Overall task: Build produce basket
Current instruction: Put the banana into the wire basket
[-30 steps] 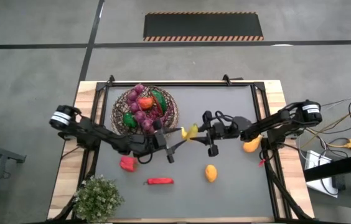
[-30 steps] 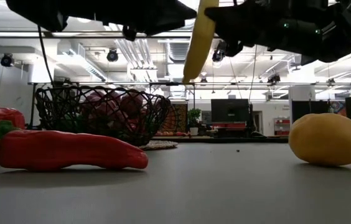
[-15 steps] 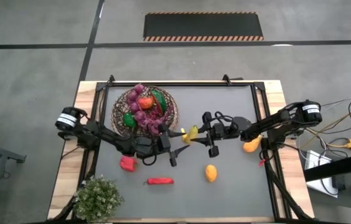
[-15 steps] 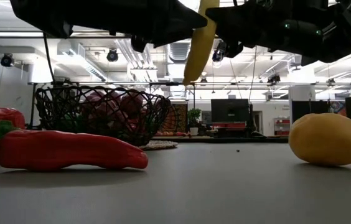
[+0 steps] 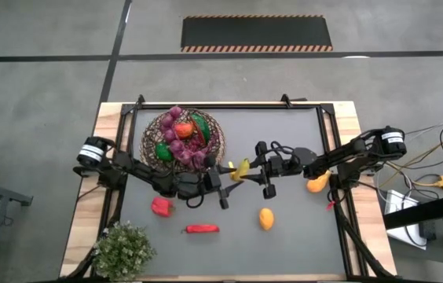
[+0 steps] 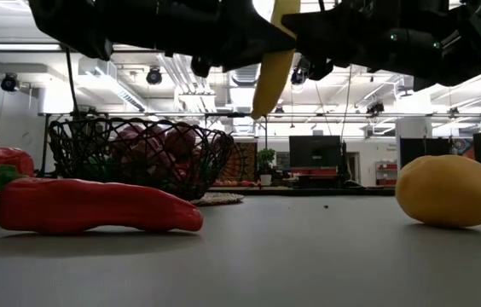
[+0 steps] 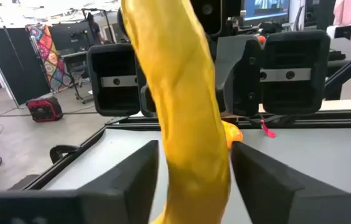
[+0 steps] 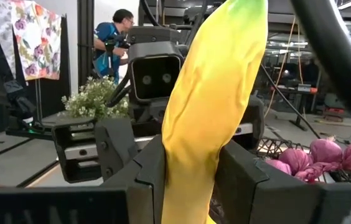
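Banana point(image 5: 242, 167) is clamped by the right gripper point(image 5: 247, 167); the open left gripper point(image 5: 225, 168) should be closed before release.

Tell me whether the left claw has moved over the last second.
Yes. In the high view the left claw has slid away from the red pepper toward the banana held by the right claw, and now brackets it.
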